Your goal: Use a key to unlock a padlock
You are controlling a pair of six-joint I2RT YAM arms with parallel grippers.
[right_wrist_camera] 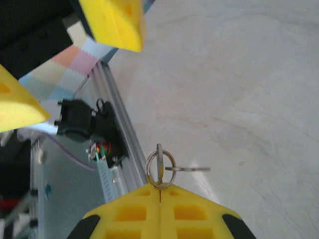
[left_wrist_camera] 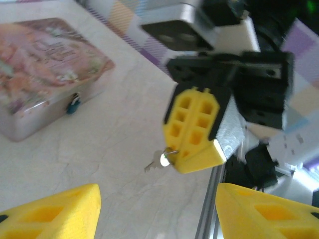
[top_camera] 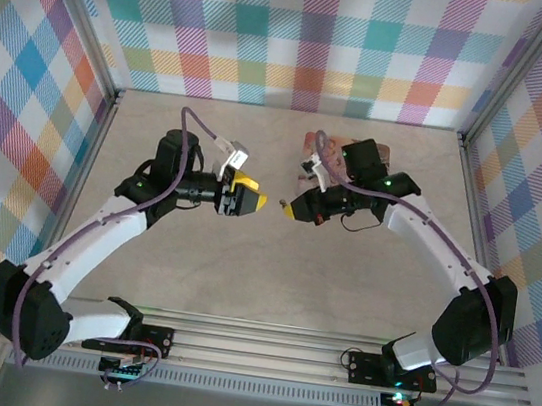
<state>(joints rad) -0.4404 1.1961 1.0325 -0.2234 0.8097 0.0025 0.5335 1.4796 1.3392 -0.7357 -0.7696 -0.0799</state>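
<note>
Arms: two, left arm [top_camera: 94, 239] and right arm [top_camera: 438, 237]. Grippers: two, left gripper [top_camera: 258, 202] and right gripper [top_camera: 293, 208], one per arm. Yellow fingers [left_wrist_camera: 50, 209]: four, two on each gripper. Tin [left_wrist_camera: 45, 74]: one, pink, picture-printed. Padlock [left_wrist_camera: 74, 104]: one, at the tin's front. Keys [right_wrist_camera: 192, 169]: two. Key ring [right_wrist_camera: 159, 167]: one that I can make out. Table [top_camera: 190, 273]: one. Plaid walls [top_camera: 304, 36]: three.
</note>
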